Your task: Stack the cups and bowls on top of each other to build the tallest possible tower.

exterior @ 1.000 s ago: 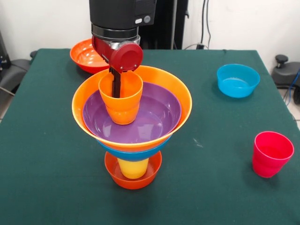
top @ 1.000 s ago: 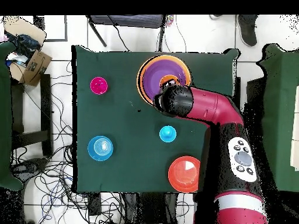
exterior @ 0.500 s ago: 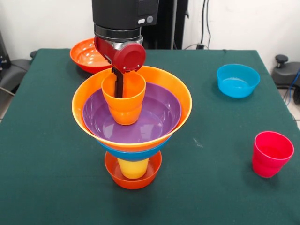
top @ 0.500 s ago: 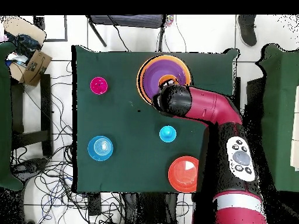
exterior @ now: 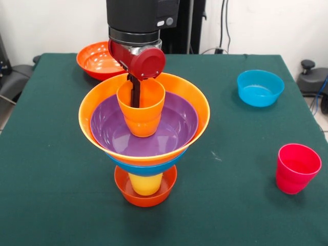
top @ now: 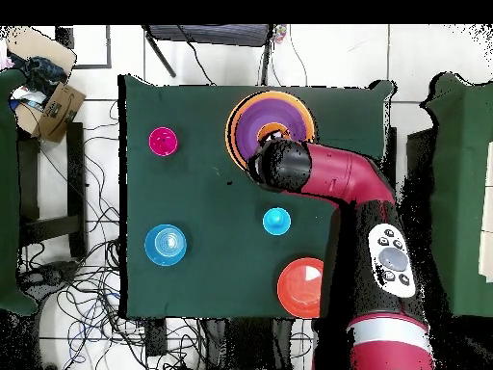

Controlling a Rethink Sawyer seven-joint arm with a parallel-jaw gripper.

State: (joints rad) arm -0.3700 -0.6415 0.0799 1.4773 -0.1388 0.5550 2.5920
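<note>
Here no readable writing shows on anything. The tower (exterior: 144,154) stands upright near the table's middle: a small red-orange bowl (exterior: 145,193), a yellow cup (exterior: 145,184), a blue bowl (exterior: 146,169), a large light orange bowl (exterior: 195,105) and a purple bowl (exterior: 177,128), five pieces. The black gripper (exterior: 135,95) reaches into an upright glossy orange plastic cup (exterior: 141,115) in the purple bowl; whether its jaws pinch the rim I cannot tell. One red cup (exterior: 296,168) stands near right, one teal bowl (exterior: 260,87) far right, one red-orange bowl (exterior: 95,60) far left.
</note>
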